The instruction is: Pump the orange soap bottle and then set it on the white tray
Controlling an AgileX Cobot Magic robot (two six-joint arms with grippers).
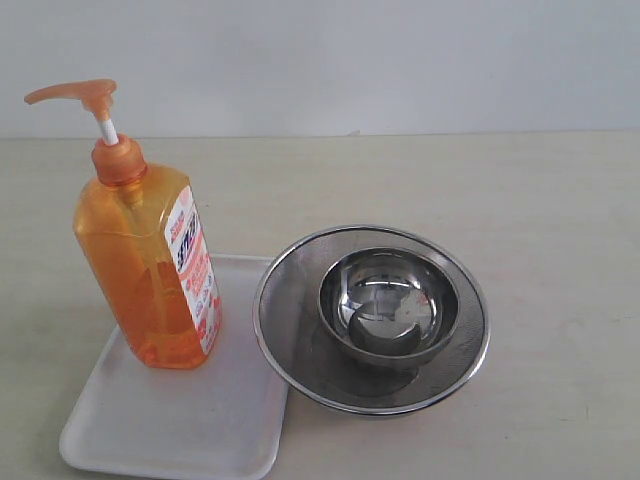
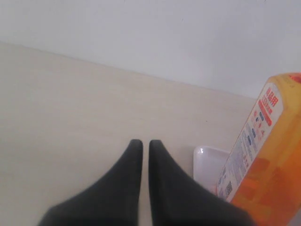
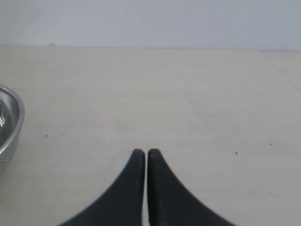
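An orange soap bottle [image 1: 150,280] stands upright on the 12 o'clock end of a white tray [image 1: 180,420], with its base inside the low rim. Its pump head [image 1: 75,95] sits raised on a white stem. In the exterior view the spout points to 9 o'clock and the printed label faces about 4 o'clock. The bare half of the tray runs from the bottle toward 6 o'clock. At 3 o'clock of the bottle, right against the tray's edge, lies a round mesh strainer [image 1: 290,290] with a steel bowl [image 1: 390,300] nested inside. Everything rests on a pale table [image 1: 540,190].

Neither arm appears in the exterior view. The left gripper [image 2: 145,143] has its two dark fingers pinched nearly together and holds nothing; the bottle and a tray corner are close beside it. The right gripper [image 3: 142,151] is equally narrow and empty over bare table, with only the strainer's rim in sight.

The placing step looks already met. Whether the pump has been pressed cannot be told. If it has not, the next move calls for a closed gripper to press straight down on the pump head without tipping the tall bottle.
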